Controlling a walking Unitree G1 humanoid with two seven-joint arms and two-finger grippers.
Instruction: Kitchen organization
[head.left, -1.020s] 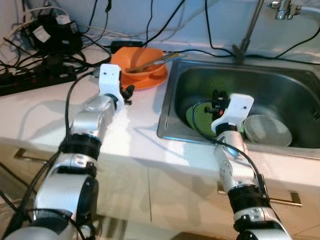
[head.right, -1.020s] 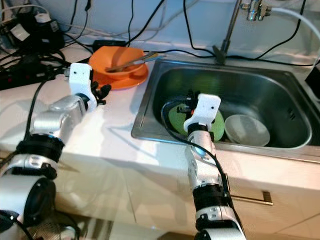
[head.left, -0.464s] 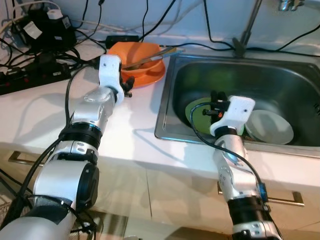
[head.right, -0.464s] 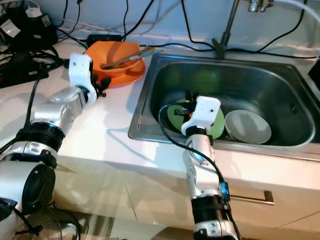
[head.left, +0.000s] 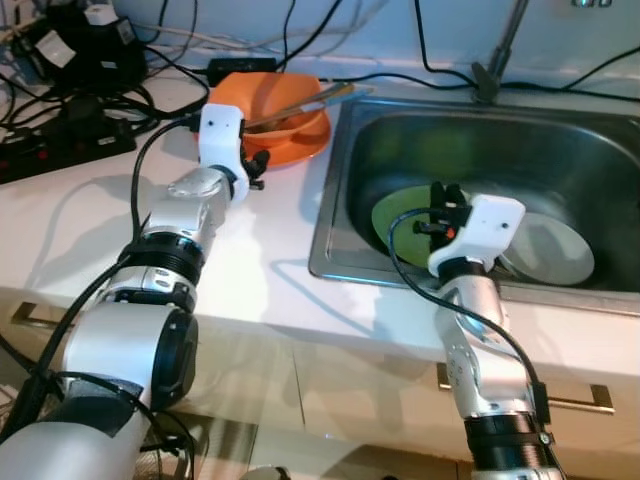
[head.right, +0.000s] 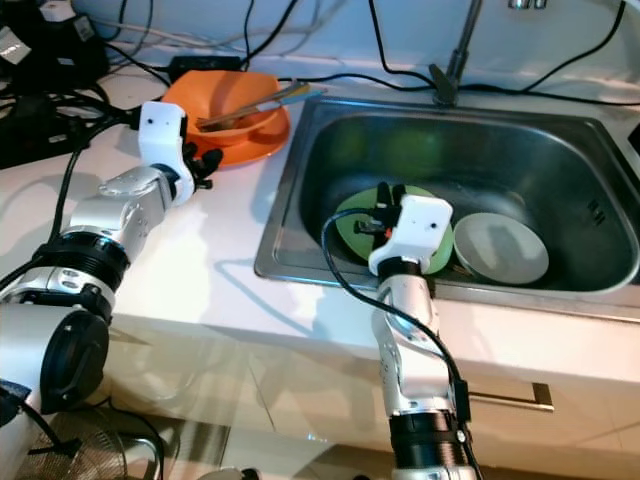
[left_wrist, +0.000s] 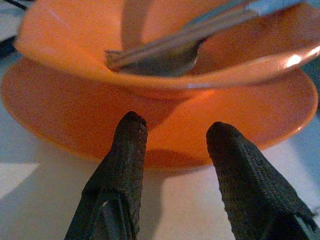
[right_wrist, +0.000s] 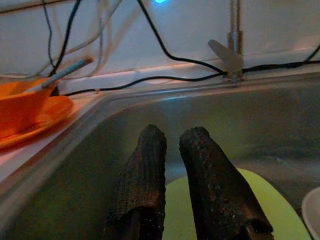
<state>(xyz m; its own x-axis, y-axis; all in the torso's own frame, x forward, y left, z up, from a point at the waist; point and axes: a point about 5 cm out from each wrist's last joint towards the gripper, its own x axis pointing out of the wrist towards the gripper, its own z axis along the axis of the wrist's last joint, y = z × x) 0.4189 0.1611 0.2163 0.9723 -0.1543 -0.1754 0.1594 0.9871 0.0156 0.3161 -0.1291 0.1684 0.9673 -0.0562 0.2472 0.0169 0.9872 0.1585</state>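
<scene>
An orange bowl (head.left: 283, 103) holding utensils (left_wrist: 180, 47) sits on an orange plate (head.left: 305, 150) on the white counter, left of the sink. My left gripper (left_wrist: 175, 127) is open, low on the counter, with its fingertips right at the plate's near rim and nothing between them. Inside the sink lie a green plate (head.left: 400, 212) and a pale bowl (head.left: 555, 250) beside it. My right gripper (head.left: 443, 203) hovers over the green plate (right_wrist: 222, 200), shut and holding nothing.
The steel sink (head.left: 330, 200) has a faucet (head.left: 497, 55) at its back edge. Black cables, a power strip (head.left: 60, 150) and adapters crowd the counter's back left. A drawer handle (head.left: 565, 395) shows below the counter front.
The camera has shifted a little. My left gripper has edged closer to the orange plate's rim. The right gripper stays over the green plate.
</scene>
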